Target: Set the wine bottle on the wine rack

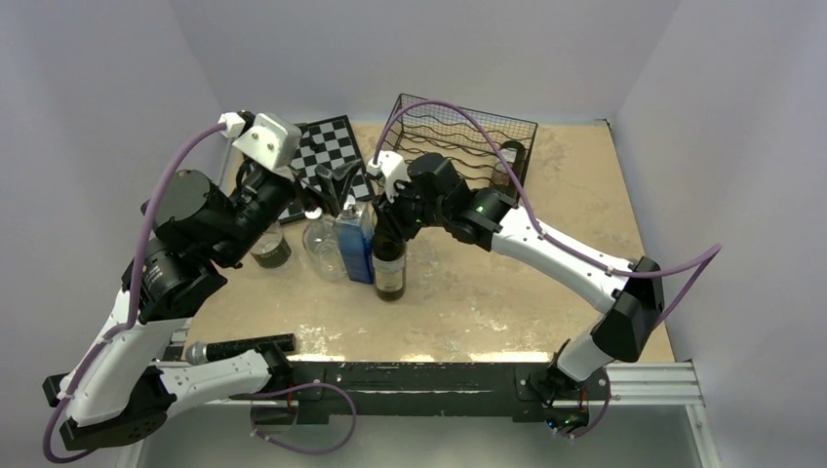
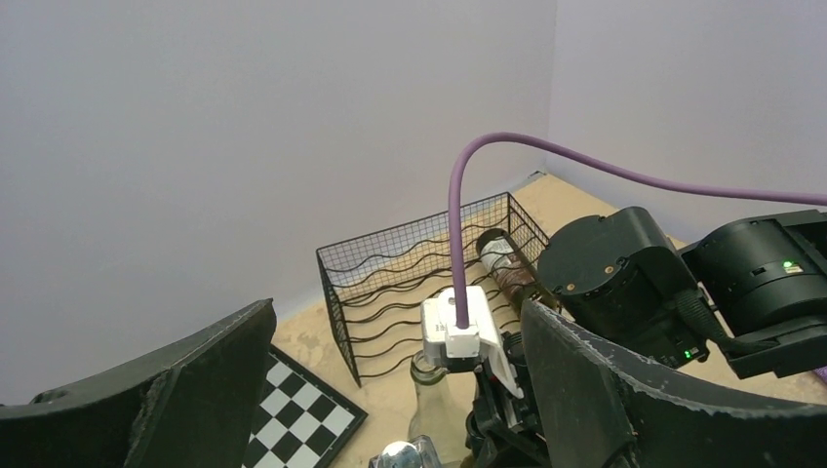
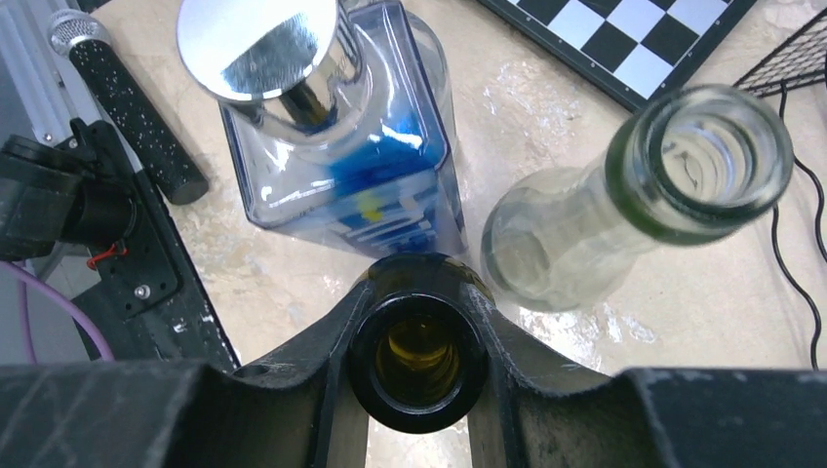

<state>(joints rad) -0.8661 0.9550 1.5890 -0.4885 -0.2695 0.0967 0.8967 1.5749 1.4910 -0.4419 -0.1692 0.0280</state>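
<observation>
Left gripper [image 1: 341,185] raised over the near edge of the chessboard [image 1: 327,144], jaws wide apart, nothing between them. On the table [image 1: 546,292] below and right of it stand a clear glass bottle [image 1: 322,244], then a blue square bottle with chrome cap [image 1: 356,249], then the wine bottle [image 1: 389,271]: dark, upright, uncorked, just beside the blue one. Right gripper [image 3: 417,336] clamped on its neck just below the mouth. Wine rack [image 1: 468,136] sits behind it, apart, one bottle [image 2: 505,268] lying at its right end

From above, the right gripper [image 1: 387,226] hides the neck of the wine bottle [image 1: 389,275].
</observation>
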